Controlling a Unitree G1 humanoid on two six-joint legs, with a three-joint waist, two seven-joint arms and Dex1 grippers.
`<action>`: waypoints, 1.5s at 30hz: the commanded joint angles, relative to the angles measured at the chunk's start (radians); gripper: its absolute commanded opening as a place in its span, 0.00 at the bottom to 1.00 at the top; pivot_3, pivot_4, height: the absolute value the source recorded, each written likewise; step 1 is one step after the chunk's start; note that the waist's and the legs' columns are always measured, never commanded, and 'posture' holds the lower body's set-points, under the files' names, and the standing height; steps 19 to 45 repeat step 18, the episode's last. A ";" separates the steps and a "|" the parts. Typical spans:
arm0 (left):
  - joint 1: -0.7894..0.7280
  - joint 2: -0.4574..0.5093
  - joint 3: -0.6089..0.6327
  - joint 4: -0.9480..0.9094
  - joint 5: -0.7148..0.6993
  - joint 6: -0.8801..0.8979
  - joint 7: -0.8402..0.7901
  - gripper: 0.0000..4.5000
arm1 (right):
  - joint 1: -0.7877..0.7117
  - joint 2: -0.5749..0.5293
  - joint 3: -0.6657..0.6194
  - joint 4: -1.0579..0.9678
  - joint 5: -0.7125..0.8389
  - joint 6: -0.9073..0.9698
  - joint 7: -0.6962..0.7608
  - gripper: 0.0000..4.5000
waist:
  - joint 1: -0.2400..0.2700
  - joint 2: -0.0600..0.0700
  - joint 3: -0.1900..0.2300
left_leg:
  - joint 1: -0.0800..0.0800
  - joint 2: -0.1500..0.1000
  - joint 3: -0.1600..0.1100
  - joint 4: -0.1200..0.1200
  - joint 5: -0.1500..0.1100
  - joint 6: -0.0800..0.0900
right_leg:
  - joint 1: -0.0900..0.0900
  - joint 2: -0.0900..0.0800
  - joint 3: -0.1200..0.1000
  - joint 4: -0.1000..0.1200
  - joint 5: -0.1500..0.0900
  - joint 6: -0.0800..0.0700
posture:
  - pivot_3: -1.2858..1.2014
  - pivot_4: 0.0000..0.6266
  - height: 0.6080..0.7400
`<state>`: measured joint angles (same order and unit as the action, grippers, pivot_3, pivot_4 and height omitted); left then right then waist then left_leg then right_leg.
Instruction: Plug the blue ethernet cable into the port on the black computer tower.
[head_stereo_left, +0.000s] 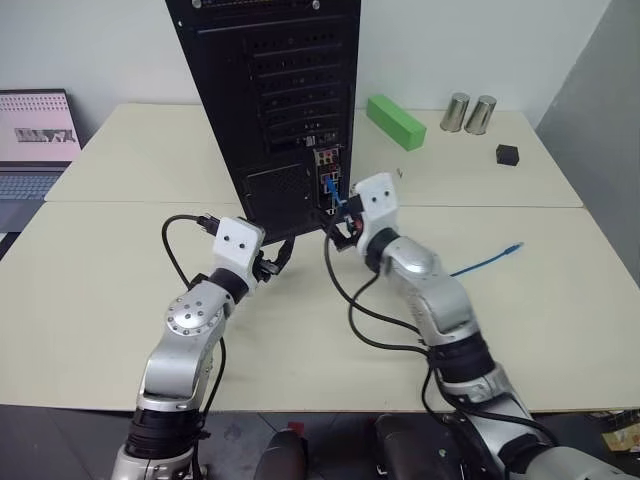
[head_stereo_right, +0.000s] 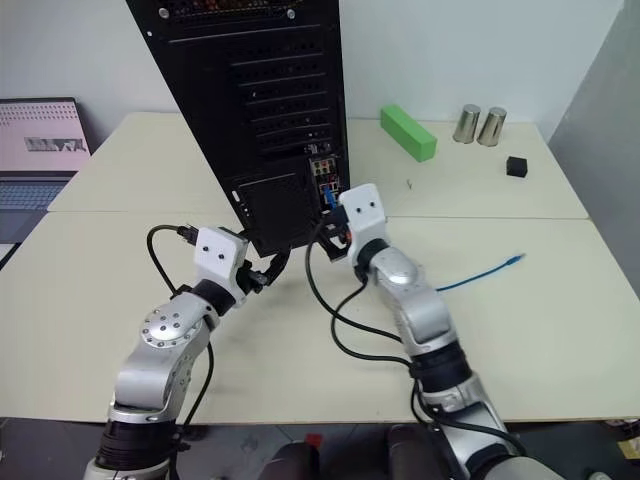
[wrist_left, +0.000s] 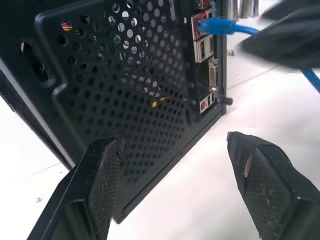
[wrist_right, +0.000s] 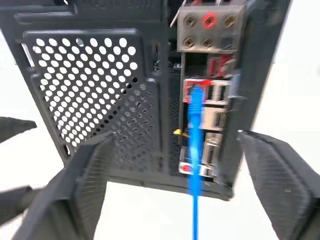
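At port (wrist_right: 196, 90), blue ethernet cable (wrist_right: 195, 150) plugged, clip indistinct

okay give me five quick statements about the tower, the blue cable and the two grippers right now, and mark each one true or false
1. The blue ethernet cable has one end seated in the port on the black computer tower. True.
2. The right gripper is clamped on the cable. False: its fingers stand wide apart, the cable running free between them.
3. The left gripper is open at the vent grille. True.
4. The cable's other end lies on the table. True.
5. The green block lies on top of the tower. False: it lies on the table, to the tower's right.
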<state>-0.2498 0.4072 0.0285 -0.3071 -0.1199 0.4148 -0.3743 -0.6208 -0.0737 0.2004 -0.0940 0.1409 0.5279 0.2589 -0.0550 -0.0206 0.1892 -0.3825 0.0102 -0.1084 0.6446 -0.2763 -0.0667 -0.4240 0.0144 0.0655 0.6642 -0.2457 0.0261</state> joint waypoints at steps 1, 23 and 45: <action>-0.032 0.067 -0.005 -0.034 -0.026 0.049 -0.083 0.77 | 0.027 -0.110 -0.025 -0.179 0.085 0.033 0.164 0.99 | -0.001 0.000 0.000 | 0.000 0.000 0.000 0.000 0.000 0.000 | 0.000 0.000 0.000 0.000 0.000 0.000 | 0.52 0.24 1.00; -0.050 0.221 0.106 -0.047 -0.187 0.122 -0.264 0.77 | 0.068 -0.503 -0.229 -0.212 0.307 0.011 0.556 0.99 | 0.000 0.000 0.000 | 0.001 0.000 0.001 0.001 0.000 0.000 | 0.002 0.001 0.000 -0.001 0.000 0.001 | 0.52 0.24 1.00; -0.050 0.221 0.106 -0.047 -0.187 0.122 -0.264 0.77 | 0.068 -0.503 -0.229 -0.212 0.307 0.011 0.556 0.99 | 0.000 0.000 0.000 | 0.001 0.000 0.001 0.001 0.000 0.000 | 0.002 0.001 0.000 -0.001 0.000 0.001 | 0.52 0.24 1.00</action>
